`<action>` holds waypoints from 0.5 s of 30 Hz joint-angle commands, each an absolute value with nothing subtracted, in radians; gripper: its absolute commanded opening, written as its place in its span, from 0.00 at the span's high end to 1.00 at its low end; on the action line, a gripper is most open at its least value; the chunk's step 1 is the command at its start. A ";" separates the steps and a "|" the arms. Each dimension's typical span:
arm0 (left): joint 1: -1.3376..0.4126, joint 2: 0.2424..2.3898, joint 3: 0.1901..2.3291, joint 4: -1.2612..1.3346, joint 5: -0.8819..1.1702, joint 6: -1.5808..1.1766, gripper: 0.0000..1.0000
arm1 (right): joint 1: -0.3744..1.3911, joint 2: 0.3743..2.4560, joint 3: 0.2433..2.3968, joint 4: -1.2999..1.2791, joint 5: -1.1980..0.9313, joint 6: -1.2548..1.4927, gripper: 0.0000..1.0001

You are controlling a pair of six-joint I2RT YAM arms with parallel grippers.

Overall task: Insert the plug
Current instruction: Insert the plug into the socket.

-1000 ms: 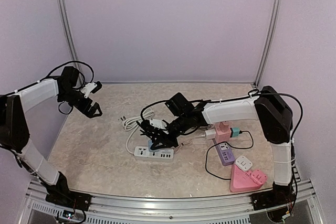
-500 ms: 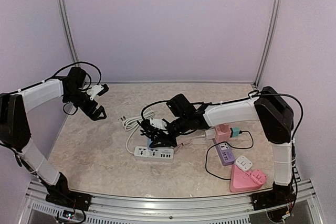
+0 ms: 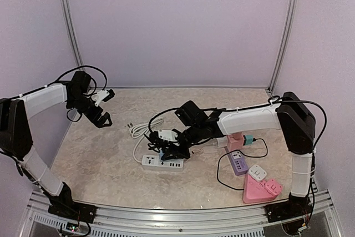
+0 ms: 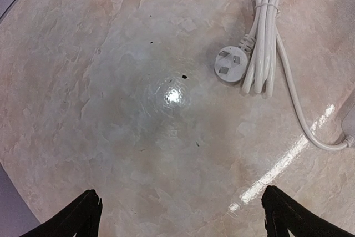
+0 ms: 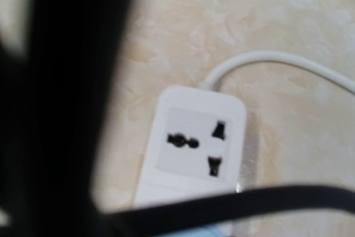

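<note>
Seen from above, the right gripper [image 3: 169, 147] hangs low over the white power strip [image 3: 162, 163], which lies near the middle of the table [image 3: 100, 154]. A black cable [image 3: 157, 114] arcs in to it from the far side. The gripper's own body hides whatever sits at the cable's end, so I cannot tell whether it is clenched on something or released. A bundled white cord [image 3: 140, 131] lies just left of it. To the right sit a pink adapter [image 3: 235, 137], a purple power strip [image 3: 238, 163] and a pink triangular block [image 3: 259, 191]. The left gripper [image 3: 101, 118] hovers well apart at the far left. Its wrist view shows both fingertips [image 4: 83, 215] spread wide with nothing between them. Beyond them a white three-pin plug [image 4: 230, 65] lies face up against its coiled cord [image 4: 260, 31]. The right wrist view shows the strip's end socket [image 5: 194, 148] unoccupied. A blurred black shape [image 5: 66, 81] blocks the left side, and the black cable [image 5: 249, 201] crosses in front of the socket's near edge.
</note>
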State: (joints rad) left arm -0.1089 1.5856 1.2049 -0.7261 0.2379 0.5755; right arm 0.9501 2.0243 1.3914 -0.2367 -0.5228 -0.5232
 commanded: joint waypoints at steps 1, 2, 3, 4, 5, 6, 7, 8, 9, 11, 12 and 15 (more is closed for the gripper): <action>-0.113 1.594 1.196 -0.737 0.237 0.585 0.01 | 0.965 2.036 1.388 -0.260 -0.481 -0.506 1.00; -0.114 1.594 1.196 -0.738 0.236 0.586 0.01 | 0.965 2.042 1.389 -0.249 -0.480 -0.500 1.00; -0.114 1.593 1.196 -0.738 0.236 0.585 0.01 | 0.965 2.048 1.389 -0.239 -0.480 -0.497 1.00; -0.114 1.590 1.195 -0.738 0.237 0.585 0.01 | 0.965 2.052 1.388 -0.233 -0.479 -0.496 1.00; -0.114 1.589 1.195 -0.738 0.236 0.587 0.01 | 0.965 2.055 1.388 -0.230 -0.475 -0.497 1.00; -0.114 1.589 1.195 -0.739 0.238 0.587 0.01 | 0.965 2.058 1.388 -0.228 -0.469 -0.498 1.00; -0.114 1.587 1.195 -0.738 0.240 0.587 0.01 | 0.965 2.059 1.386 -0.226 -0.463 -0.499 1.00; -0.114 1.588 1.195 -0.738 0.240 0.586 0.01 | 0.964 2.057 1.382 -0.223 -0.460 -0.500 1.00; -0.114 1.588 1.195 -0.738 0.241 0.586 0.01 | 0.963 2.056 1.378 -0.217 -0.458 -0.503 1.00; -0.114 1.591 1.195 -0.738 0.242 0.587 0.01 | 0.964 2.054 1.373 -0.201 -0.456 -0.504 1.00; -0.114 1.591 1.195 -0.740 0.242 0.587 0.01 | 0.962 2.055 1.372 -0.192 -0.456 -0.505 1.00; -0.114 1.594 1.195 -0.741 0.241 0.589 0.01 | 0.960 2.069 1.385 -0.182 -0.462 -0.505 1.00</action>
